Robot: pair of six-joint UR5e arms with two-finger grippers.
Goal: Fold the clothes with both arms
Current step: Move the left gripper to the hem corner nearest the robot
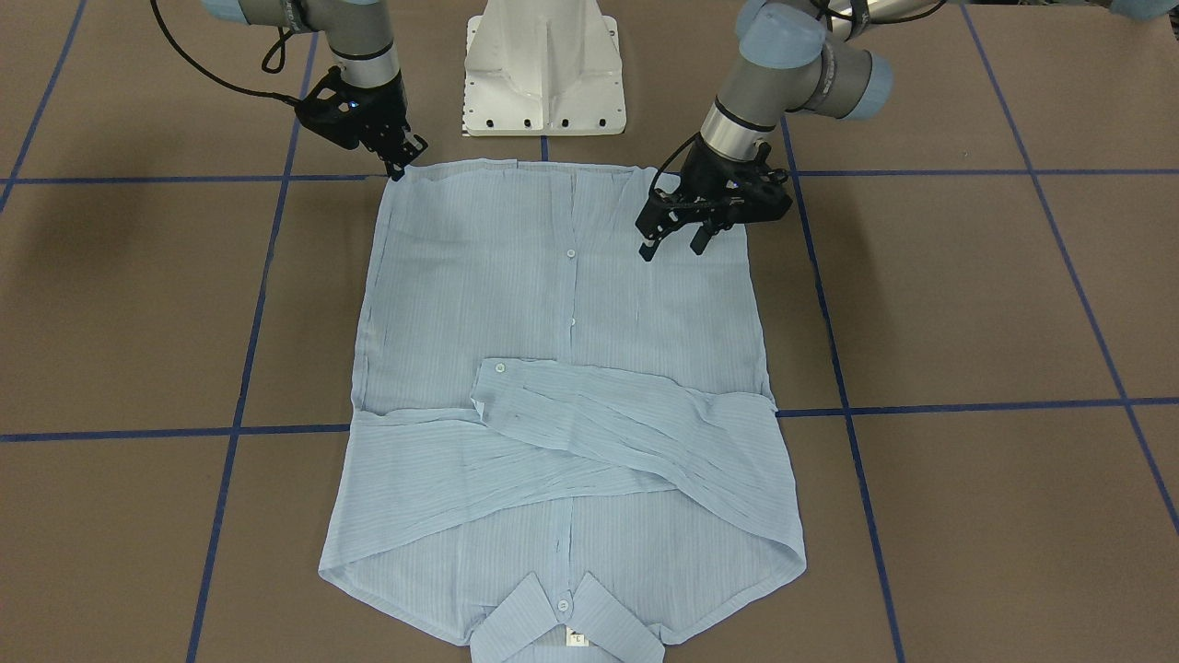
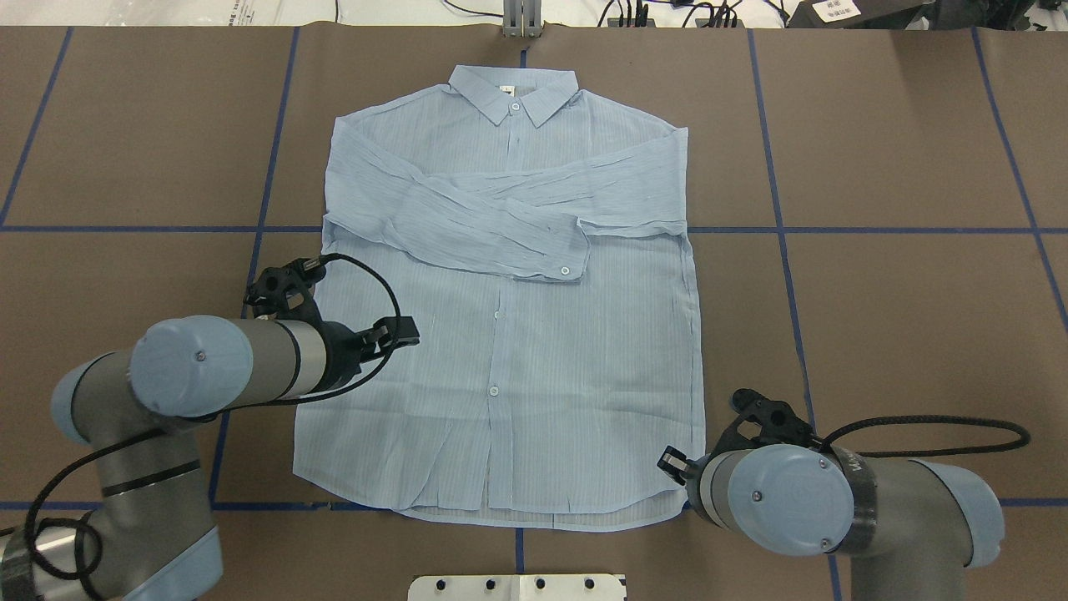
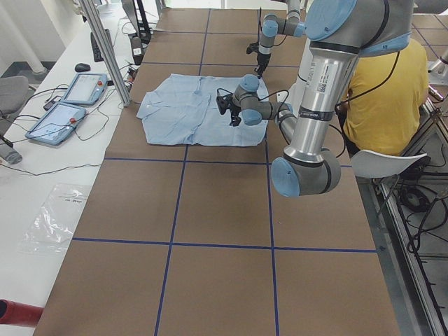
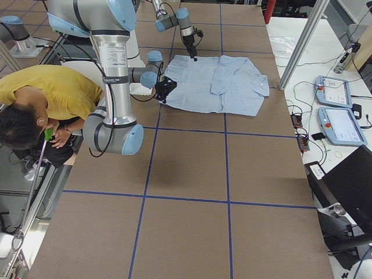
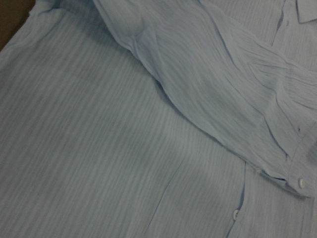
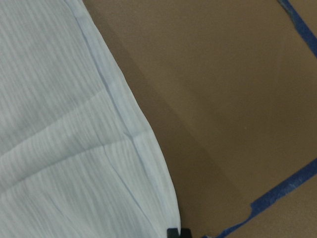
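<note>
You have table (image 2: 901,334) | shirt (image 2: 534,367) flat at centre, buttons up, collar (image 2: 512,90) at 12, sleeves (image 2: 501,225) crossed over chest | left gripper (image 1: 672,250) hovers over shirt's 8 o'clock area, jaws wide, holding nothing | right gripper (image 1: 398,168) at 5 o'clock hem corner (image 2: 680,501), jaws look closed; can't tell if cloth is pinched

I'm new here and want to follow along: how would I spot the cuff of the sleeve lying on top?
Find the light blue shirt spread flat on the brown table. Next to its collar, two sleeves cross over the chest; the upper sleeve ends in the cuff, near the middle button row. Only it shows a squared end with one white button.
</note>
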